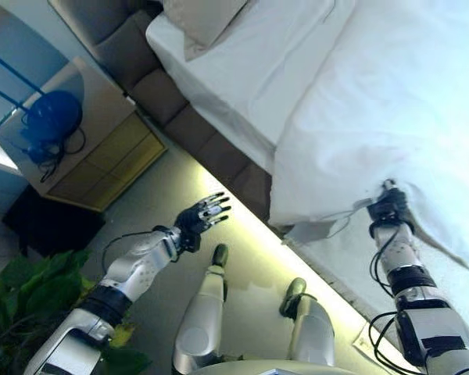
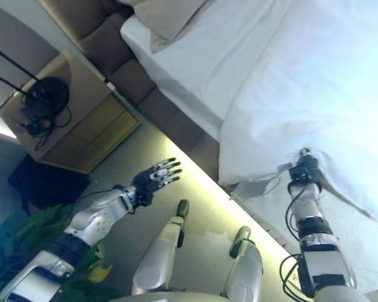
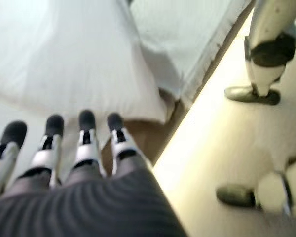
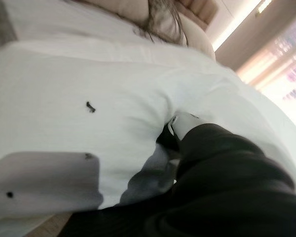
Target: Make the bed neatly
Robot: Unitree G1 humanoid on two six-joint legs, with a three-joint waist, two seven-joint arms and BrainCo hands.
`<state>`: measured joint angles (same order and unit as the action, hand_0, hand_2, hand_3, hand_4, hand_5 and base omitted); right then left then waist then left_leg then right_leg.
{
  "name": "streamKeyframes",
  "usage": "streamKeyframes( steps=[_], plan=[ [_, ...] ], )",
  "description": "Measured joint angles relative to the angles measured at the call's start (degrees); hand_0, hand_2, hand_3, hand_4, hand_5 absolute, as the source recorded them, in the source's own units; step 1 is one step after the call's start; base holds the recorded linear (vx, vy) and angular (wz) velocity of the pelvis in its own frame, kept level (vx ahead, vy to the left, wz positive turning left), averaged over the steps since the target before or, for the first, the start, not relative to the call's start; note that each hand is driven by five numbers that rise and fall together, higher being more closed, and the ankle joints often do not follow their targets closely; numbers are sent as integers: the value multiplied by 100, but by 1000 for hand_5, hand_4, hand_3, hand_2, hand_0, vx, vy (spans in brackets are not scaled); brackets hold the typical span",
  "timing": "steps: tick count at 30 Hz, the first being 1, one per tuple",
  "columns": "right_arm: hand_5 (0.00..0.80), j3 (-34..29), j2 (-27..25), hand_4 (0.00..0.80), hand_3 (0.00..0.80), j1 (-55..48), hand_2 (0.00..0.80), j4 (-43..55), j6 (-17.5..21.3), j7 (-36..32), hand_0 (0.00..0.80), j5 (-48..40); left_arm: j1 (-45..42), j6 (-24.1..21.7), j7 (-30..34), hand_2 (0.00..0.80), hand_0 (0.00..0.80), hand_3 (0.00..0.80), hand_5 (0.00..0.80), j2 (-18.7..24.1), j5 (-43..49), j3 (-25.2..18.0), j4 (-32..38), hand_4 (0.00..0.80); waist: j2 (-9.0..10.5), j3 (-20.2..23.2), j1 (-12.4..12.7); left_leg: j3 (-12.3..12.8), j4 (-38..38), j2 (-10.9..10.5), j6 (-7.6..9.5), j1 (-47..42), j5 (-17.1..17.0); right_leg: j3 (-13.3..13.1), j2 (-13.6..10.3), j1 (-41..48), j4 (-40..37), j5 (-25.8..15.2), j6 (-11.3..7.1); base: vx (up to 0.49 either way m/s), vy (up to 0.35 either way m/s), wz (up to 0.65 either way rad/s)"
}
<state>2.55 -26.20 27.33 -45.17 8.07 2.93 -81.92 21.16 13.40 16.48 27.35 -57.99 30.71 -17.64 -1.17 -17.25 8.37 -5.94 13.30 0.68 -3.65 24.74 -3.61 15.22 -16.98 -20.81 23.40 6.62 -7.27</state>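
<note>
A white duvet (image 1: 391, 94) covers the right part of the bed, and its edge hangs over the side toward the floor. Left of it the white sheet (image 1: 258, 70) lies bare, with a beige pillow (image 1: 207, 19) at the head. My right hand (image 1: 388, 207) is at the duvet's hanging edge, where the cloth puckers around it. The right wrist view shows that hand (image 4: 222, 173) buried in white folds. Over the floor beside the bed, my left hand (image 1: 199, 215) is held open and holds nothing; its straight fingers (image 3: 84, 148) point at the duvet (image 3: 79, 64).
The brown padded bed base (image 1: 211, 148) runs along the lit floor strip. A wooden nightstand (image 1: 102, 148) with a blue round object (image 1: 51, 117) and cables stands at the left by the headboard. A green plant (image 1: 31, 297) is at the lower left.
</note>
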Motion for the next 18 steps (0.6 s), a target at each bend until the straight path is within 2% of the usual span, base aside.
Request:
streamKeyframes(
  steps=[5, 8, 10, 14, 18],
  plan=[
    [800, 160, 293, 800, 800, 7, 800, 524, 0, 373, 800, 252, 157, 960, -90, 0, 0, 0, 0, -819, -1246, 23, -645, 0, 38, 98, -213, 93, -202, 14, 24, -399, 0, -57, 72, 478, -402, -147, -106, 102, 52, -4],
    [800, 268, 437, 800, 800, 5, 800, 699, -32, 566, 800, 445, 140, 1741, -670, 0, 0, 0, 0, -1306, -2361, 41, -1299, 0, 61, 164, -303, 140, -224, 16, 12, -640, 50, -102, 87, 732, -545, -158, -125, 144, 34, -9],
    [800, 302, 539, 800, 800, 2, 800, 916, -98, 787, 800, 606, 14, 2093, -961, 0, 0, 0, 0, -1465, -3199, 182, -1577, 0, 71, 175, -336, 243, -242, 62, 13, -815, 109, -194, 132, 885, -652, -175, -134, 112, -12, -21],
    [800, 481, 565, 800, 800, -34, 800, 1145, -151, 1018, 800, 702, -129, 2351, -1449, 0, 0, 0, 0, -1504, -4513, 567, -1473, 0, 104, 222, -425, 266, -246, 136, -18, -956, 158, -241, 220, 1049, -736, -175, -115, 49, -65, -6],
    [800, 507, 654, 800, 800, -54, 800, 1145, -150, 1031, 800, 688, -138, 2350, -1760, 0, 0, 0, 0, -1532, -5143, 885, -1507, 0, 144, 245, -454, 264, -188, 205, -49, -954, 180, -248, 288, 1059, -722, -174, -86, -24, -126, -3]
  ],
)
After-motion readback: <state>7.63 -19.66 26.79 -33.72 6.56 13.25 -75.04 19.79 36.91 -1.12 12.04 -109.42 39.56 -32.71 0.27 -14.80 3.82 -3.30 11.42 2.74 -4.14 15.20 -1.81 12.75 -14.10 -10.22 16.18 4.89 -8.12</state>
